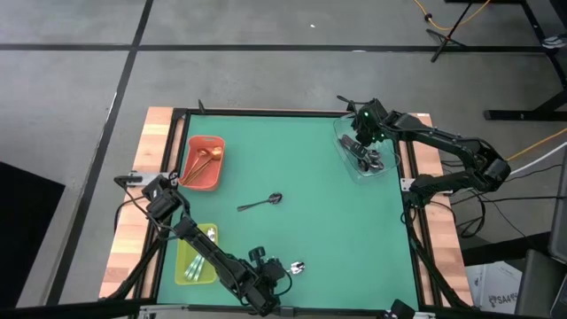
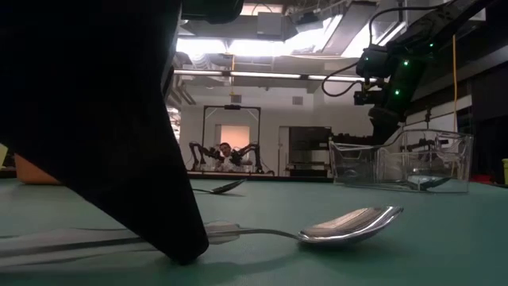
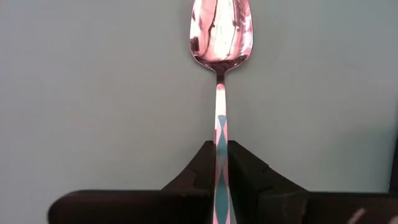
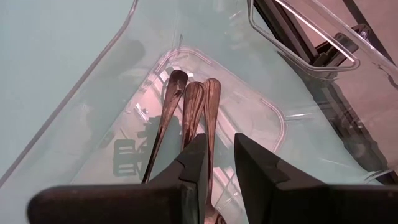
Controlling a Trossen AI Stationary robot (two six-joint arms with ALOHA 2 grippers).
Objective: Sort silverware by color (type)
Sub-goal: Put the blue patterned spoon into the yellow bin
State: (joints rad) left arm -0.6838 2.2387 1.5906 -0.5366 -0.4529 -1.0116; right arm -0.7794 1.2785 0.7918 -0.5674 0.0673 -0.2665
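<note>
Here, left gripper (image 3: 221,163) is clamped on one mint-handled spoon (image 3: 221,37) at six o'clock. One black spoon (image 1: 261,203) lies mid-mat; three lie in the clear tray (image 4: 118,74) at two o'clock under the right gripper (image 4: 217,165), fingers slightly apart. Green mat (image 1: 310,159), workshop behind.

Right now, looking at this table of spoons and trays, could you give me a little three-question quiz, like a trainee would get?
1. True or false: the left gripper is shut on the mint-handled spoon.
2. Which tray does the right gripper hover over? A) red tray B) clear tray C) yellow-green tray
3. Fill in: one loose spoon lies mid-table on the green mat; its colour is ____.

Key:
1. True; its fingers pinch the handle.
2. B, the clear tray, holding dark spoons.
3. Black: the black spoon.
</note>
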